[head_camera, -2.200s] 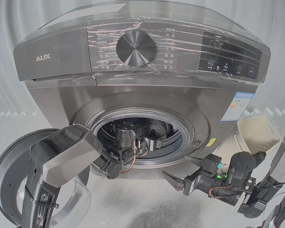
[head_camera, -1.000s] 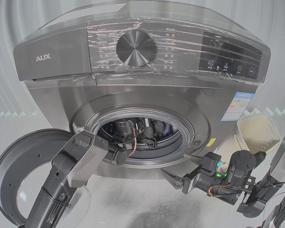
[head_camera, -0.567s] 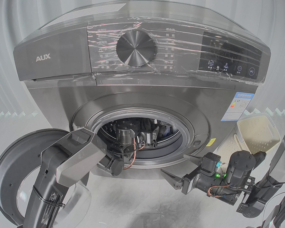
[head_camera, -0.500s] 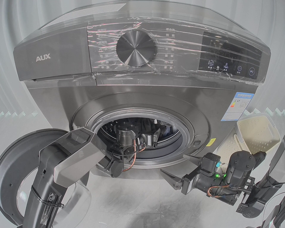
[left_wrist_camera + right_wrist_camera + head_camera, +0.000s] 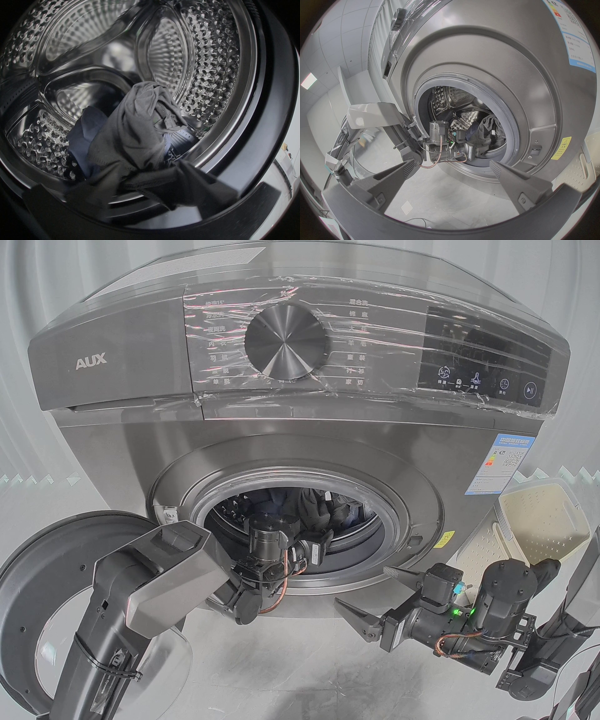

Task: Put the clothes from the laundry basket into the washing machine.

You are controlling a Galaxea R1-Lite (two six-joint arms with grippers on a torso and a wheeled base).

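The washing machine stands with its round mouth uncovered. In the drum lies a dark grey garment on top of a blue one; the pile also shows from the head. My left gripper is at the drum's mouth, just in front of the clothes. It is open, and the grey garment's near edge reaches down between its fingers. My right gripper hangs open and empty below and to the right of the mouth. It faces the machine.
A cream laundry basket stands upright against the machine's right flank, with no clothes visible inside. The machine's door is swung open to the left, behind my left arm. Bare grey floor lies in front.
About a second ago my left arm was pushed deep into the drum. It has since drawn back to the mouth, leaving the clothes inside. My right gripper has barely shifted.
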